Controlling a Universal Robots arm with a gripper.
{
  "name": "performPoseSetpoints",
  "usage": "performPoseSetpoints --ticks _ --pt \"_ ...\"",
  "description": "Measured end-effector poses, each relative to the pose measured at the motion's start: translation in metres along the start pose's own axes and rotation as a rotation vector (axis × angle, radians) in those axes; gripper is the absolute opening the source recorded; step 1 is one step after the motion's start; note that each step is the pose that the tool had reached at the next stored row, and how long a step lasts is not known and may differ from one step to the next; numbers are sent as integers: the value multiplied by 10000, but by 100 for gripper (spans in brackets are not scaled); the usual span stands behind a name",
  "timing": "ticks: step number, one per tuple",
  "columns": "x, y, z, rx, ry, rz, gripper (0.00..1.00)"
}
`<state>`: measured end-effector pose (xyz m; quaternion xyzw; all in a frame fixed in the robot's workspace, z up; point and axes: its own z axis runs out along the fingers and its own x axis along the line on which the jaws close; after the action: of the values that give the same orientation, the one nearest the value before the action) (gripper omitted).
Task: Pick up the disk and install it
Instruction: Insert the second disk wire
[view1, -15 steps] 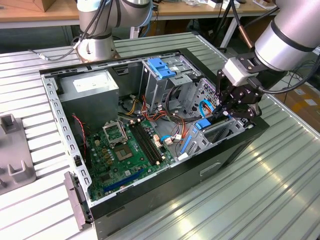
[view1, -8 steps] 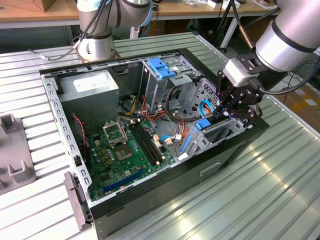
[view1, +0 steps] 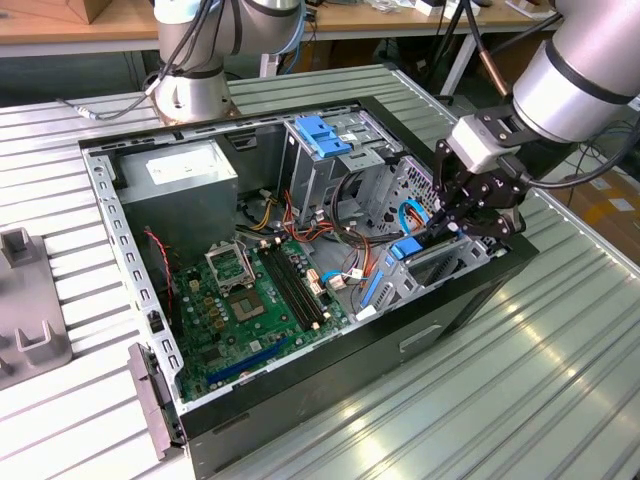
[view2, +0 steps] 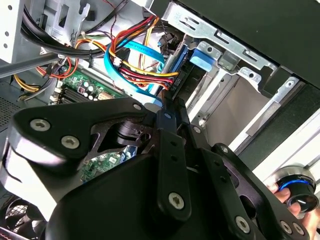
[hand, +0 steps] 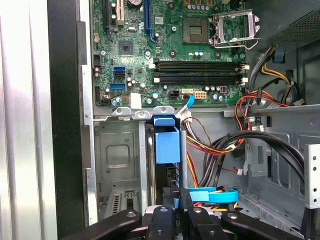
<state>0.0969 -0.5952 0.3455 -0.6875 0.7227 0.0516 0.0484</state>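
Exterior view: an open computer case (view1: 300, 250) is seen lying on a ribbed metal desk (view1: 520, 370), with the claw (view1: 452, 222) lowered inside its corner toward the exterior view's right. The disk (view1: 405, 249) is seen there standing on edge in the low drive cage (view1: 440, 262), its blue end sticking up just beside the claw tips. Little room is left around it: the cage wall is close on one side, the case rim on the other, and a bundle of cables (view1: 345, 235) crowds the space toward the tall drive bay (view1: 335, 160). The green board (view1: 250, 300) is left open and unobstructed.

From the first wrist view the disk (hand: 166, 142) is shown edge-on, dropped into a narrow slot between two metal plates, with the claw (hand: 179, 194) pressed together at its near edge; whether it actually pinches the disk cannot be told. A flat blue cable (hand: 215, 195) is seen lying just beside the fingers.

From the second wrist view the disk's blue tab (view2: 204, 57) is seen against the cage rim, with red and yellow wires (view2: 142, 37) close by.
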Motion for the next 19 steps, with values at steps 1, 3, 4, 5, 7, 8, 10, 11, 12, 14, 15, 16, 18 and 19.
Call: performPoseSetpoints --ticks 1,3,4,5,7,8,10,11,12,14,15,16,18,19 --pt "1 0 5 -1 2 -1 16" --pt "4 0 26 -9 9 2 16" --pt "6 0 40 -13 10 2 16" --pt "8 0 55 -16 3 2 16" --pt "9 0 59 -16 6 2 16" --pt "9 0 60 -16 5 3 16" --pt "10 -1 61 -16 4 2 16" --pt "10 -1 60 -16 4 2 16" --pt "9 -1 59 -16 0 2 16" --pt "7 -1 44 -15 -6 2 16" --pt "6 -1 37 -15 -10 2 16" --pt "4 0 23 -15 -10 2 16" --pt "1 0 8 -16 -3 2 16" --pt "1 0 6 -16 -5 2 16"
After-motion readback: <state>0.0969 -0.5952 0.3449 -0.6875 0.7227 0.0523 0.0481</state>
